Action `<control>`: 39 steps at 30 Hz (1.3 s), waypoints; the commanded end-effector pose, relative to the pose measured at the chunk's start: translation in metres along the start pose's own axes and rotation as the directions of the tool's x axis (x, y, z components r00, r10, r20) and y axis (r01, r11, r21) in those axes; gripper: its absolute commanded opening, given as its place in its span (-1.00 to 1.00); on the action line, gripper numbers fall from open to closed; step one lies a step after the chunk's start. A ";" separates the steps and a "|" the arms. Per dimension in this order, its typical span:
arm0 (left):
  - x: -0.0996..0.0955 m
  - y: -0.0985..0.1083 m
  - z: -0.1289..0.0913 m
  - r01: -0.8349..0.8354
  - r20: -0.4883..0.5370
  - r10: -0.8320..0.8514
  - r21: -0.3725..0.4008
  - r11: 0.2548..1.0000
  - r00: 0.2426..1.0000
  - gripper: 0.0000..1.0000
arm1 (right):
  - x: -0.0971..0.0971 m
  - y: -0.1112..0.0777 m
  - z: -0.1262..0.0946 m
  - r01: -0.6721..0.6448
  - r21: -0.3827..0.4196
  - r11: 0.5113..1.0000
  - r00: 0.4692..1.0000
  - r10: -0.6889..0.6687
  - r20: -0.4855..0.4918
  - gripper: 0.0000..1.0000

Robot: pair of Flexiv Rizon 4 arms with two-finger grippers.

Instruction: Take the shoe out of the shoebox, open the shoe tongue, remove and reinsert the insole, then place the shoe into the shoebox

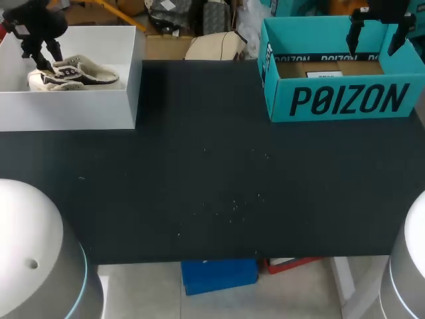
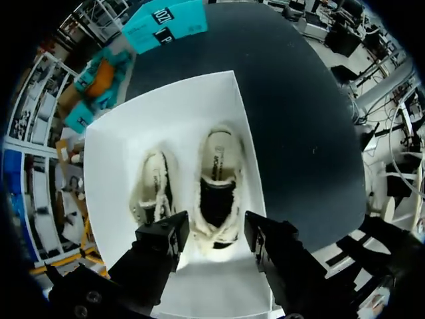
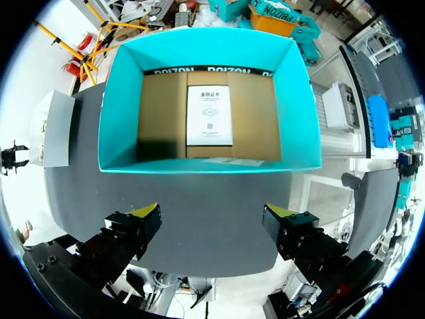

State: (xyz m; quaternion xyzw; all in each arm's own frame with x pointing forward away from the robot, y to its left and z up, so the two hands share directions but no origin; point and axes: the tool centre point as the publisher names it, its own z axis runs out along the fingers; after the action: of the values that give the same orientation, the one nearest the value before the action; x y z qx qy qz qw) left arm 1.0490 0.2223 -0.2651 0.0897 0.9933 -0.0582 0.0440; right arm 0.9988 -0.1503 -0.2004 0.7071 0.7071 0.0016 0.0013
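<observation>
left gripper (image 1: 44, 58) at shoe (image 1: 80, 73) in white box (image 1: 66, 109), teal shoebox (image 1: 345, 100) opposite

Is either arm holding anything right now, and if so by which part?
Nothing is held. The left end effector hangs open astride the front of one shoe in the white box; the right end effector is open above the teal shoebox.

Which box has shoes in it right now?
The white box, under the left hand: two shoes lie in it. The teal box under the right hand holds only a brown liner and a white sheet.
</observation>
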 end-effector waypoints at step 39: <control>-0.032 0.015 0.130 0.012 -0.081 -0.017 -0.068 0.998 0.997 -1.00 | 0.000 0.000 0.000 0.000 0.001 1.000 1.000 0.000 0.000 1.00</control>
State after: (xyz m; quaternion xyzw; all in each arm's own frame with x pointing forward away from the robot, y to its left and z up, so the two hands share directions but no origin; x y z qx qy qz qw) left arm 1.0954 0.2135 -0.4021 0.0799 0.9966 -0.0206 0.0053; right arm 0.9987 -0.1503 -0.2003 0.7071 0.7071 0.0015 0.0013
